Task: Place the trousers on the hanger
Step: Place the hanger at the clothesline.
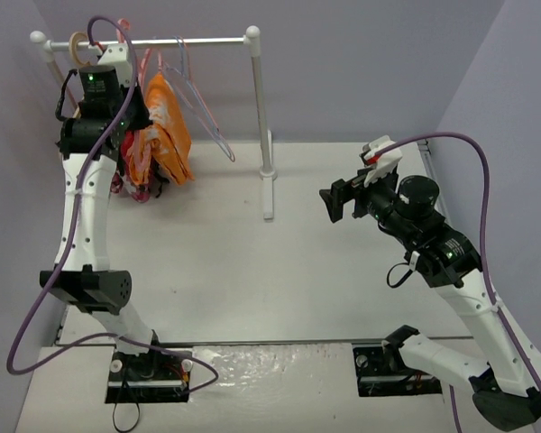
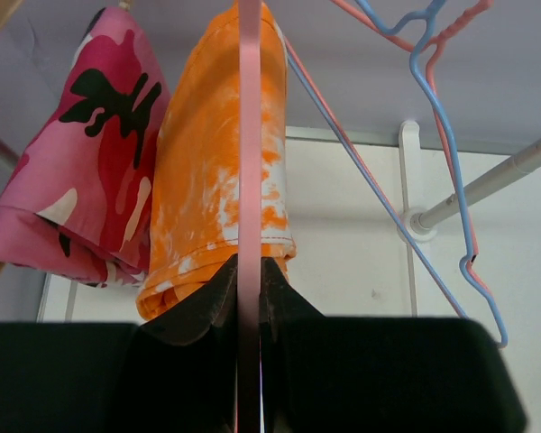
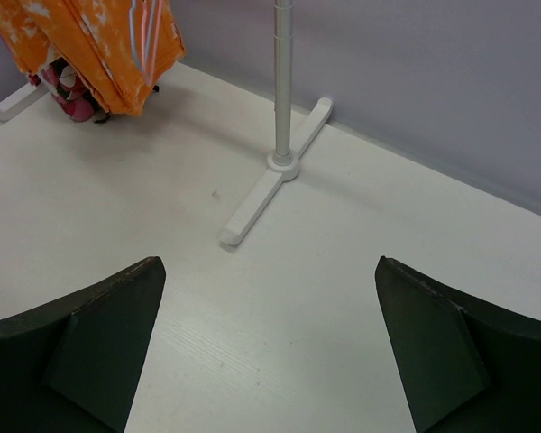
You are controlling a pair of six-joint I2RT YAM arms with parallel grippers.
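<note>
Left hand (image 2: 249, 281): clamped on salmon-pink hanger (image 2: 250, 108), orange trousers (image 2: 198, 180) draped over it, clothes rail (image 1: 207, 41) at 11 o'clock. Probably next: release. Right hand (image 3: 269, 347): spread apart, idle.

High rear overview; both wrist views toward the trousers (image 3: 81, 45)

Rack (image 1: 262, 117) stands far left on surface (image 1: 252, 271). Trousers (image 1: 169, 126) draped over hanger (image 2: 250, 135) on rail (image 1: 207, 41); second garment (image 1: 135, 176) left, wire hangers (image 1: 206, 108) right.
</note>
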